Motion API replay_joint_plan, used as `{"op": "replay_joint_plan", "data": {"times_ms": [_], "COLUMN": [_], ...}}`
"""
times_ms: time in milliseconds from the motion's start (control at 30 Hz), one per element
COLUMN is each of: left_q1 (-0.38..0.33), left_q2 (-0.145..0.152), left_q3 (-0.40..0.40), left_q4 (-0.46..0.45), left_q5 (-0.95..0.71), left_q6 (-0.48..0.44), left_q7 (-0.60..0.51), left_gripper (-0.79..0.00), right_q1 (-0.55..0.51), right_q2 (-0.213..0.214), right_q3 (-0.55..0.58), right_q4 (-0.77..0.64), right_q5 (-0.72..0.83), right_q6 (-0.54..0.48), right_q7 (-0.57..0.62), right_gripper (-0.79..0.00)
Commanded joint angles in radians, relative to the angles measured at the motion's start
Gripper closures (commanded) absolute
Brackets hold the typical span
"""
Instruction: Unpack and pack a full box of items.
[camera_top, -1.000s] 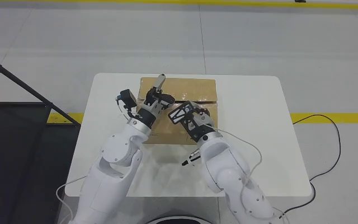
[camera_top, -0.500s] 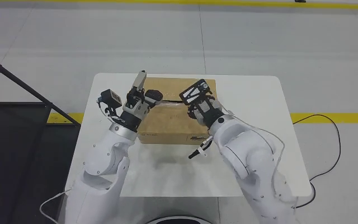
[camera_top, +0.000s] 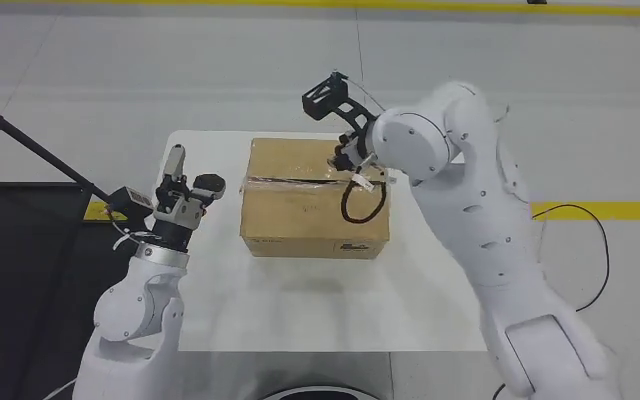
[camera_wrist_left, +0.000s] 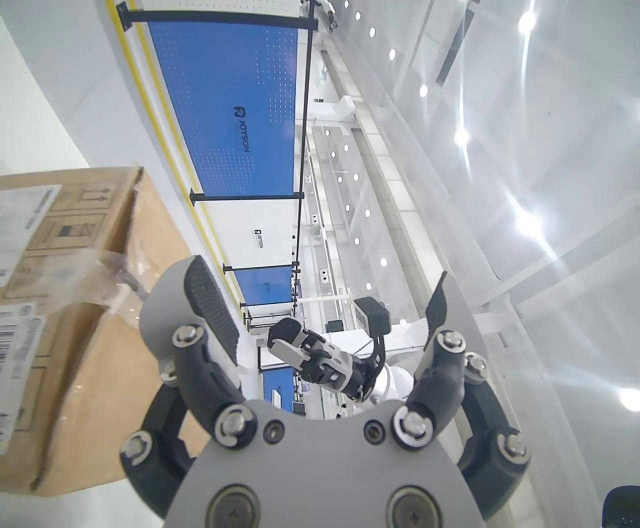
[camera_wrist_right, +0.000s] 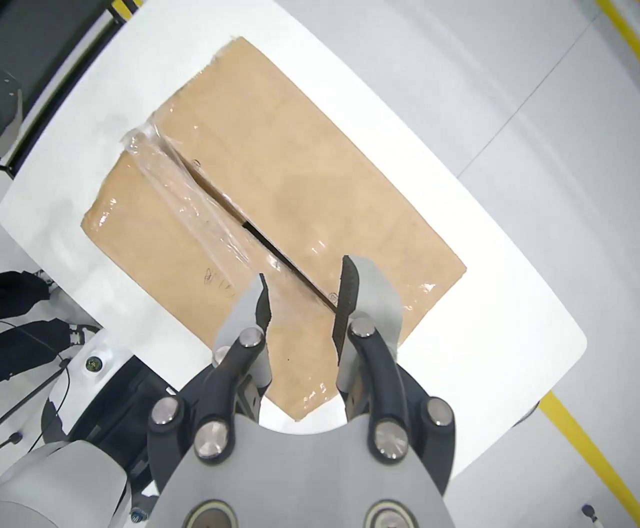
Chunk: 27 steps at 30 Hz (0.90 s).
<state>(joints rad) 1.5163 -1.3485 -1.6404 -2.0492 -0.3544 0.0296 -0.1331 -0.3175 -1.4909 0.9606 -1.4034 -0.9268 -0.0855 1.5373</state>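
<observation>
The brown cardboard box (camera_top: 300, 215) sits in the middle of the white table (camera_top: 450, 290). Clear tape (camera_wrist_right: 200, 210) runs along its top, and the flaps gap a little. The left gripper (camera_wrist_left: 320, 285) is beside the box's left end, with its claws wide apart and holding nothing. The right gripper (camera_wrist_right: 305, 285) hangs over the box's right part, claws apart.
</observation>
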Motion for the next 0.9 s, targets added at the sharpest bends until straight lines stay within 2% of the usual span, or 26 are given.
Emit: {"op": "replay_joint_plan", "data": {"times_ms": [0, 267, 433, 733, 867], "left_q1": [0.011, 0.014, 0.002, -0.029, -0.035], "left_q2": [0.002, 0.006, 0.009, 0.011, 0.012], "left_q3": [-0.021, -0.055, -0.053, -0.036, -0.030], "left_q4": [0.004, 0.004, 0.013, 0.029, 0.034], "left_q5": [-0.016, -0.042, -0.041, -0.041, -0.038], "left_q6": [-0.006, 0.003, 0.018, 0.038, 0.042], "left_q7": [-0.011, -0.039, -0.048, -0.050, -0.046], "left_gripper": [-0.785, -0.785, -0.785, -0.785, -0.785], "right_q1": [0.037, 0.123, 0.127, 0.112, 0.096], "right_q2": [-0.004, 0.000, 0.030, 0.099, 0.119], "right_q3": [-0.042, -0.165, -0.184, -0.239, -0.238], "right_q4": [0.065, 0.167, 0.128, 0.042, 0.017], "right_q5": [0.015, 0.103, 0.191, 0.166, 0.180], "right_q6": [0.014, 0.059, 0.064, 0.135, 0.134], "right_q7": [-0.001, -0.001, -0.001, -0.001, -0.001], "right_gripper": [-0.332, -0.369, -0.379, -0.369, -0.360]}}
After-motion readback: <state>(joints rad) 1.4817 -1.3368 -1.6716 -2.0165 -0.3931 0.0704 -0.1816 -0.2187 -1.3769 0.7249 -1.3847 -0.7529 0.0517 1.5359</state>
